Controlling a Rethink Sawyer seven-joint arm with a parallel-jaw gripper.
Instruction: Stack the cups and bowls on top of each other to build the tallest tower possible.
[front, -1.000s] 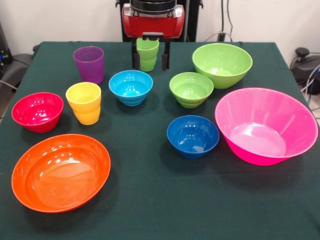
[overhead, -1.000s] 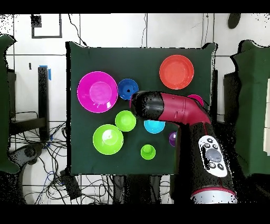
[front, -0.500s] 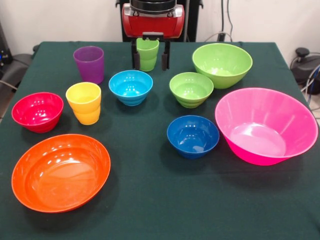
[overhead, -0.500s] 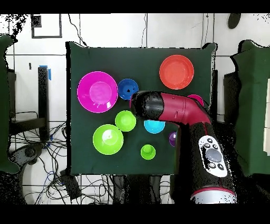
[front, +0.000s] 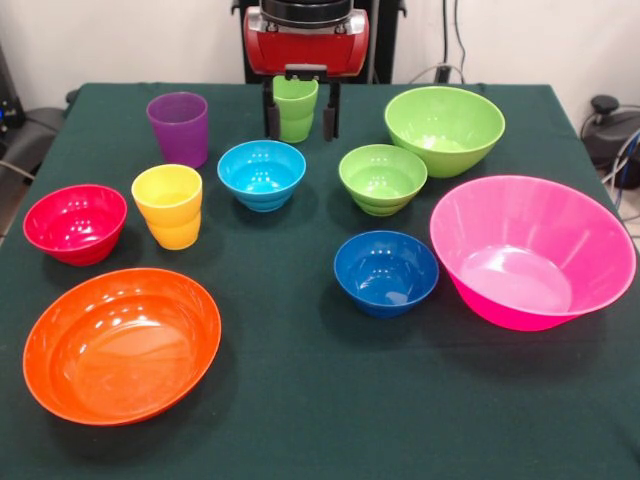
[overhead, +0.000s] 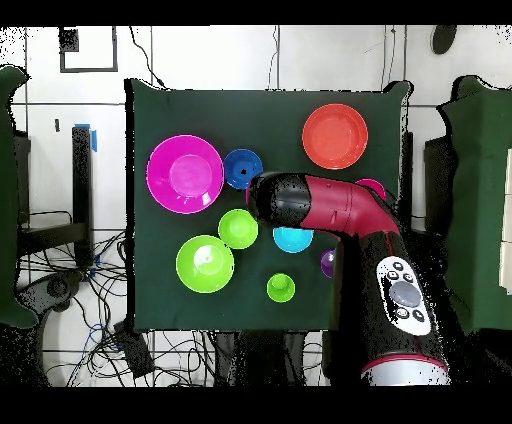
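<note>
1. Front view: pincer is standing spread, only seeming to be around the lime green cup at the counter's far edge, one finger on each side of it; it is above the counter's middle, clear of that cup.
2. Overhead view: arm is hiding the yellow cup and most of the red bowl; the front view is showing both.
3. Nothing is stacked.

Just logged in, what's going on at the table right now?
Nothing is stacked yet: the three cups and seven bowls all stand apart on the table. The gripper hangs open and empty. From the front it seems to flank the lime green cup, but the overhead view shows the arm's end over the table's middle, clear of that cup.
</note>
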